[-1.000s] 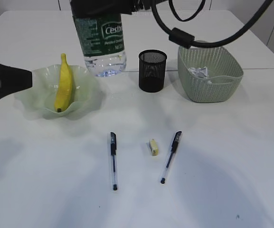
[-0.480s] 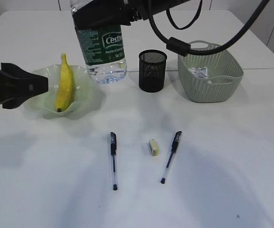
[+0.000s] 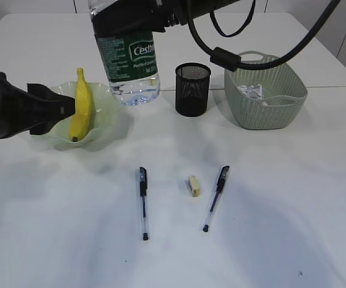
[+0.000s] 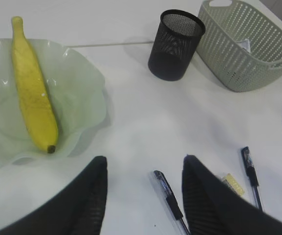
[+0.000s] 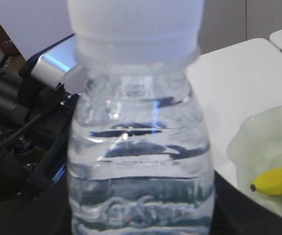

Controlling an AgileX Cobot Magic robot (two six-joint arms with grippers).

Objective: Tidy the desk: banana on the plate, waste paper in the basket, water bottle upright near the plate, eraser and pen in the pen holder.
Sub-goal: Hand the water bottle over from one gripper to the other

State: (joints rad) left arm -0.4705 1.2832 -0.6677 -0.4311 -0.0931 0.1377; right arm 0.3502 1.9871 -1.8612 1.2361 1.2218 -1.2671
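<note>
My right gripper (image 3: 131, 21) is shut on the upper part of the water bottle (image 3: 131, 60), holding it in the air, slightly tilted, to the right of the plate (image 3: 110, 123). The banana (image 3: 81, 111) lies on the plate. My left gripper (image 3: 62, 109) hangs open and empty by the plate's left side. In the left wrist view, one pen (image 4: 170, 200) shows on the desk between its fingers (image 4: 97, 196), with the eraser (image 4: 232, 182) and a second pen (image 4: 250, 176) further right. The waste paper (image 3: 253, 91) lies in the basket (image 3: 265, 111). The pen holder (image 3: 192, 89) stands empty.
The two pens (image 3: 143, 203) (image 3: 215, 198) and the eraser (image 3: 193, 185) lie in the middle front of the desk. A seam between two tabletops (image 3: 340, 87) runs behind the basket. The right arm's cables (image 3: 262, 54) hang over the pen holder and basket.
My left gripper has moved right, up to the plate's edge, and its jaws have widened. The bottle has come down a little and now holds still.
</note>
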